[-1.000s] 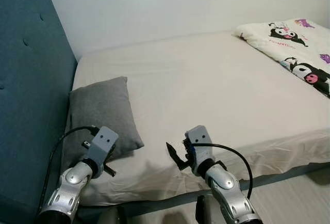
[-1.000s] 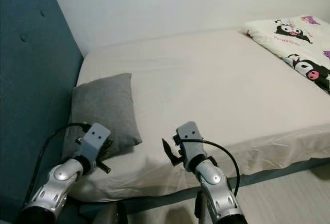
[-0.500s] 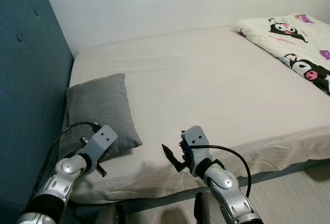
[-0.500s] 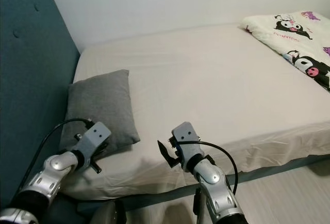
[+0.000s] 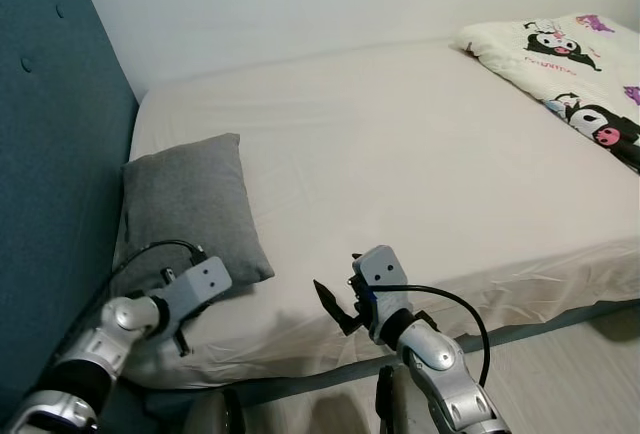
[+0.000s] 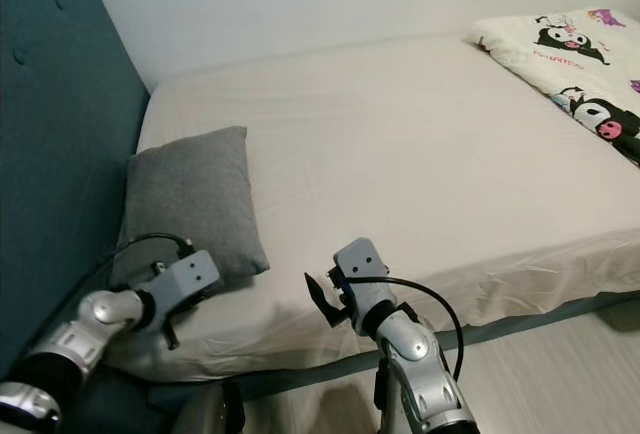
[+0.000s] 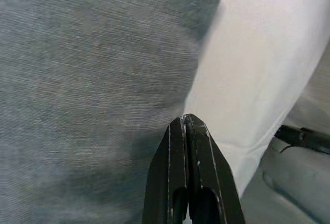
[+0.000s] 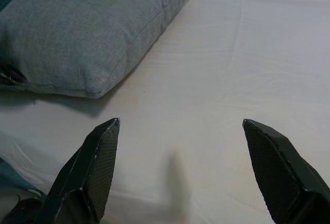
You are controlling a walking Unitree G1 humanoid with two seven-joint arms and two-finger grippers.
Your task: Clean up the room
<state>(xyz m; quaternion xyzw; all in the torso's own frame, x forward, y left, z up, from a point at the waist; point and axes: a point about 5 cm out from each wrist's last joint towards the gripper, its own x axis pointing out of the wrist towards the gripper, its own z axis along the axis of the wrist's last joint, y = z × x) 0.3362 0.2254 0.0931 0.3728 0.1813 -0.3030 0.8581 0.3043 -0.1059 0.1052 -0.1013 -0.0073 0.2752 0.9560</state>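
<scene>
Grey fabric marked the thing to tidy: a grey pillow lay on the bed at its head end, just beside the blue headboard and near the mattress's front edge, tilted a little off square. A cartoon-print duvet was bunched at the far right, well apart from it.

The left gripper was clenched, its two black fingers pressed together with nothing caught between them. In the left wrist view the tips sat right at the seam where the pillow's near corner met the white sheet; whether they touched the cloth could not be told. The right gripper was released, fingers spread wide, hovering over bare sheet near the front of the bed, with the pillow off towards the robot's left.

The step in hand looked like taking hold of the pillow to set it straight. To do that well, the left fingers would probably have to part first, since closed tips can only push the corner. A bite on the corner seam, where the cloth is doubled and stiffer, would likely hold better than a pinch of the soft face. The risk was snagging the sheet along with the pillow and dragging it into wrinkles. The right gripper, already spread, could take the pillow's other near corner so it would lift level rather than sag.
</scene>
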